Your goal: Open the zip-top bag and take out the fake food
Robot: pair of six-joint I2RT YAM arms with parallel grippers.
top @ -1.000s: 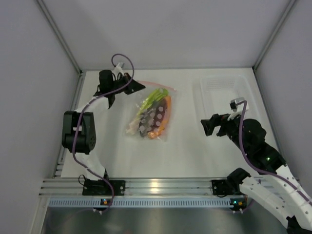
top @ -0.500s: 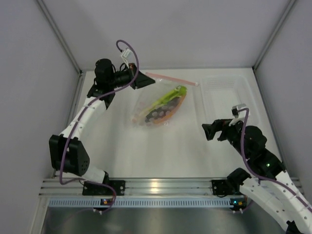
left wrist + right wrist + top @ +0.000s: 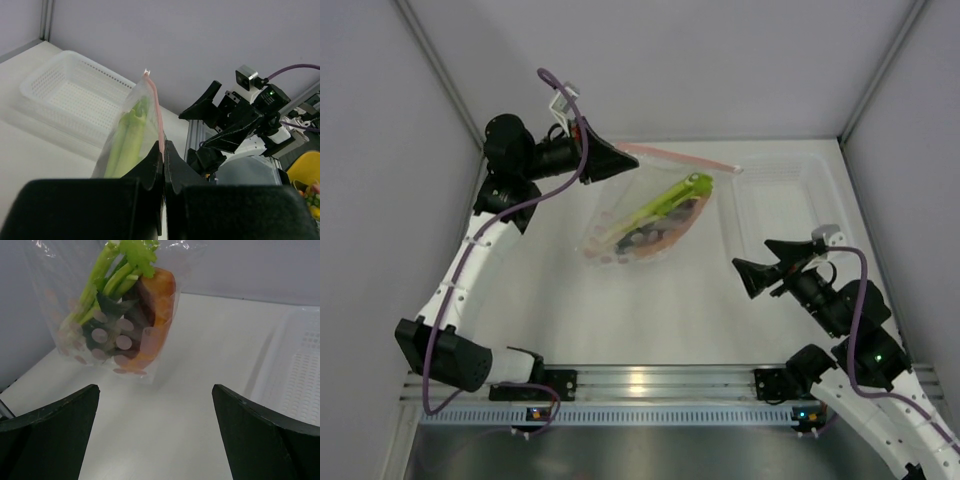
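White table [image 3: 670, 320] between grey walls carries everything; we judge the chief risk to be the raised zip-top bag [image 3: 620, 225] slipping, since the left gripper [image 3: 162, 148], pressed together, pinches only one end of the pink zip strip [image 3: 685, 158] and the whole load hangs from that corner; the right gripper [image 3: 752, 268], spread wide and well apart from the bag, could catch loose film instead of the strip and crumple it unopened; the clear tray [image 3: 820, 165] lies at the far right; the bag, hanging over the table's far middle, holds the fake food [image 3: 130, 335]: green stalk [image 3: 670, 197], orange slice [image 3: 161, 305], dark pieces we cannot name.
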